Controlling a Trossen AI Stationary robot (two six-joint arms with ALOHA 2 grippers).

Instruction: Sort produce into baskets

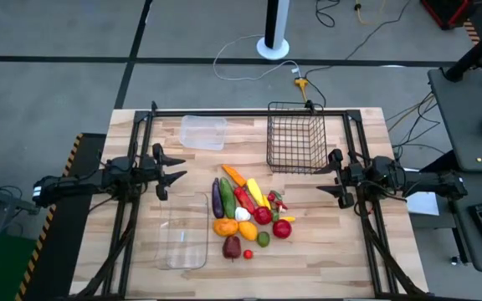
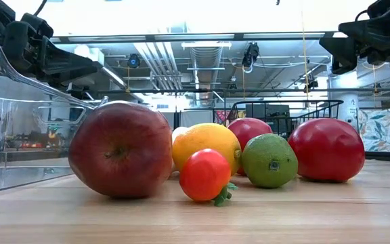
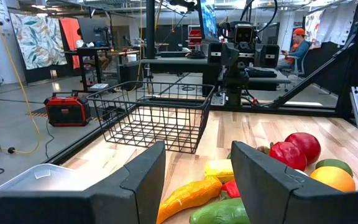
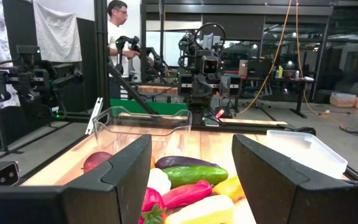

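**Sorting not yet begun: both arms wait, all produce still on the table**

Both grippers hang empty with fingers spread. In the high view the left gripper (image 1: 167, 171) sits at middle left of the frame, and the right gripper (image 1: 335, 177) at middle right, each well apart from the pile between them. Each wrist view shows that arm's own two dark fingers parted with nothing between them.

All the produce lies in one heap just below the centre of the high view: a purple eggplant (image 1: 217, 198), a green cucumber (image 1: 227, 196), an orange carrot (image 1: 233, 175), a yellow pepper (image 1: 256, 192), a white bulb (image 1: 243, 214), a lime (image 1: 263, 239), red tomatoes (image 1: 282, 227) and a dark red apple (image 1: 232, 247) among them.

All three containers look bare. The black wire basket (image 1: 295, 138) stands in the upper centre-right, the small clear tub (image 1: 202, 132) in the upper centre-left, and the long clear tray (image 1: 182, 232) at lower left, just beside the heap.

By this showing nothing has been sorted. Every piece is left to pick and place, and neither arm has committed to a first item.
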